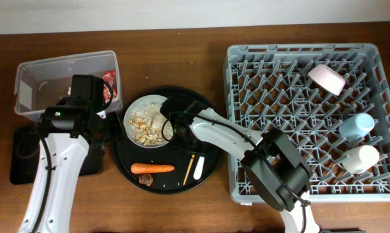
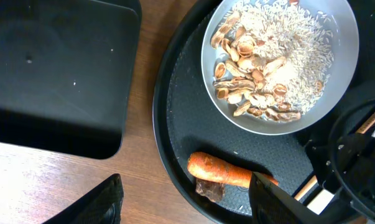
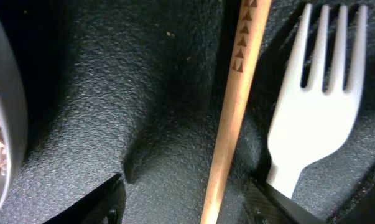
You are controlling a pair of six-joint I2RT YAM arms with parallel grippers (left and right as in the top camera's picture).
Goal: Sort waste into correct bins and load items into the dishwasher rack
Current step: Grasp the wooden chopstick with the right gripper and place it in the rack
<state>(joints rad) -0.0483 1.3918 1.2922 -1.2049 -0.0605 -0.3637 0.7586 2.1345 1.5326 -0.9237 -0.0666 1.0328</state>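
The white plate with rice and beige scraps sits on the round black tray. An orange carrot, a brown lump, a wooden chopstick and the white fork lie there too. My right gripper is open low over the tray. The chopstick runs between its fingers and the fork lies by the right finger. My left gripper is open and empty over the table, near the white plate. No napkin shows.
The clear tub at back left holds the red wrapper. The flat black tray lies in front of it. The grey rack at right holds the pink bowl, blue cup and white cup.
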